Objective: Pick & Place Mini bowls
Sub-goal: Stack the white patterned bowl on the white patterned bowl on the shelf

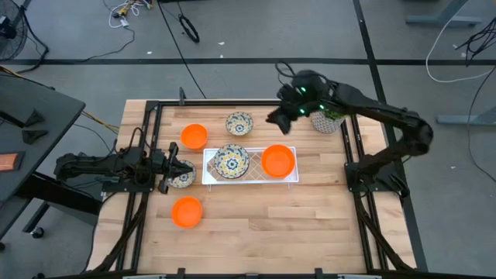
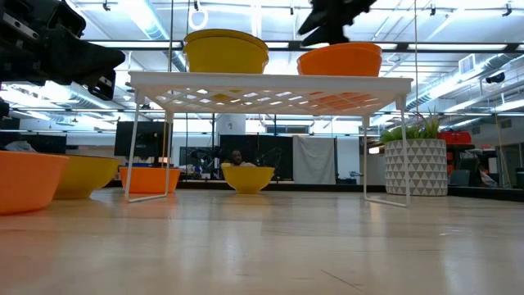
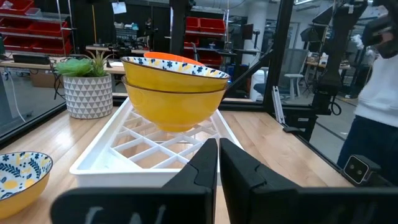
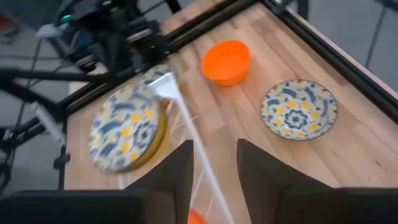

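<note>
A white wire rack [image 1: 249,178] stands mid-table. On it sit two stacked floral bowls [image 1: 231,161] and an orange bowl [image 1: 277,160]. On the wood rest an orange bowl [image 1: 194,136], a floral bowl [image 1: 239,123], another floral bowl [image 1: 180,179] and an orange bowl [image 1: 186,211]. My left gripper [image 1: 184,168] is shut and hovers well above that floral bowl [image 3: 18,175], pointing at the rack's left end. My right gripper [image 1: 279,117] is open and empty, raised above the rack's far edge [image 4: 214,163].
A potted green plant [image 1: 327,120] in a patterned white pot stands at the far right, close to my right arm. Black frame rails run along both table sides [image 1: 358,167]. Bare wood lies near the front edge [image 1: 271,225].
</note>
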{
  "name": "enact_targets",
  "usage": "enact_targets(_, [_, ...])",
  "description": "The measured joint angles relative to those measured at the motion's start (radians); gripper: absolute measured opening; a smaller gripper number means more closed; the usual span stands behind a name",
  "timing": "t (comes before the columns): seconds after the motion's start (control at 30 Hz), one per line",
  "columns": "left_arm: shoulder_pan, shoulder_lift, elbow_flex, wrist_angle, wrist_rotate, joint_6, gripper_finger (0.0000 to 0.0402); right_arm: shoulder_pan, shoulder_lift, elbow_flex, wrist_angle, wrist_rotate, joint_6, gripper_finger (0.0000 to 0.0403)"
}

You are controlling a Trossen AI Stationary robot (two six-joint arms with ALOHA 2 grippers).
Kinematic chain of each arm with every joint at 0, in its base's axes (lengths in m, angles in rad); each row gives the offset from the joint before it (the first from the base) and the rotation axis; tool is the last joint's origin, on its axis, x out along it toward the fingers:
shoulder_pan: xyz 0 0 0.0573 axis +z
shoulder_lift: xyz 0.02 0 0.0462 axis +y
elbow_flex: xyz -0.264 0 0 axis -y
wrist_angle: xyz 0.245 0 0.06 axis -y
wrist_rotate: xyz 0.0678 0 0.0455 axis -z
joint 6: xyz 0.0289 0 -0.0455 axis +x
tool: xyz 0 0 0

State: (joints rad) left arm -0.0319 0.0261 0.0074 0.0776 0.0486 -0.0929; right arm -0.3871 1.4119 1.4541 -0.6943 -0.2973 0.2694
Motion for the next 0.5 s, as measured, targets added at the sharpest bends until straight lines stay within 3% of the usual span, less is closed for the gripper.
enact_targets(0.23, [0.0,0.0,0.0,0.0,0.0,0.0,0.0023,0.076,-0.198,-0.188,0.092,0.001,-0.077,0.0126])
enact_targets(0.5, [0.0,0.0,0.0,0.0,0.0,0.0,0.0023,0.212,-0.284,-0.242,0.099,0.002,-0.075,0.0126])
